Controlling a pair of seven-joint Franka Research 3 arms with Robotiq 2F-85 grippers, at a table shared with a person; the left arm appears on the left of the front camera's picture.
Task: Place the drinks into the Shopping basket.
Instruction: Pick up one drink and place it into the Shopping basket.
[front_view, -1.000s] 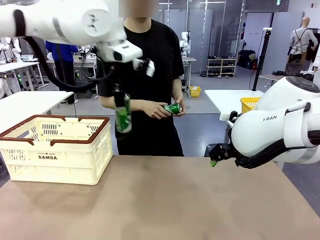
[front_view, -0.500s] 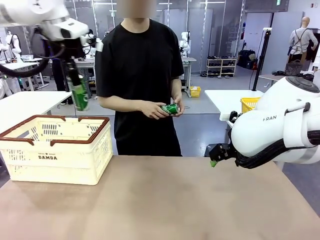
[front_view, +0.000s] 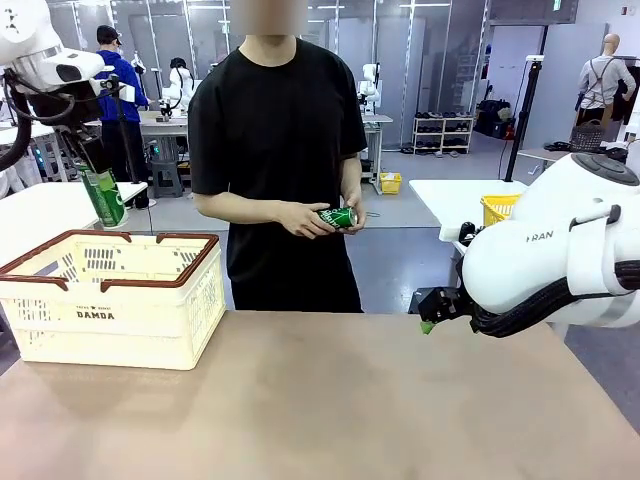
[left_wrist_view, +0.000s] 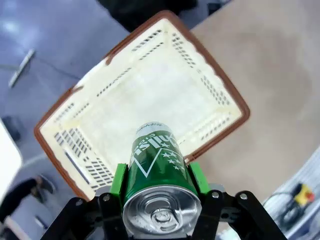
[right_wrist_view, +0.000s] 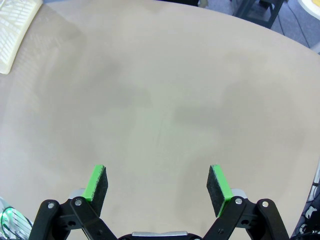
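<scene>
Hanging above the left part of the Shopping basket (front_view: 110, 283), the left gripper (left_wrist_view: 157, 179) pinches a green can (front_view: 104, 197) between its 2 green pads, which press on opposite sides of the can's body near its top. In the left wrist view the can's silver lid and pull tab face the camera. The can points down toward the bare cream floor of the basket, and the brown rim frames it. In the front view the can leans slightly and sits clear of the rim. The basket rests on the left part of the brown table (front_view: 350, 400), with "DAMDA" printed on its near side. A person in a black T-shirt stands at the far side of the table. Both of the person's hands (front_view: 305, 220) hold a 2nd green can (front_view: 342, 216) on its side at waist height, well apart from the basket. The right gripper (right_wrist_view: 157, 187) hovers over bare tabletop at the right, with its 2 fingers spread wide and nothing between them.
</scene>
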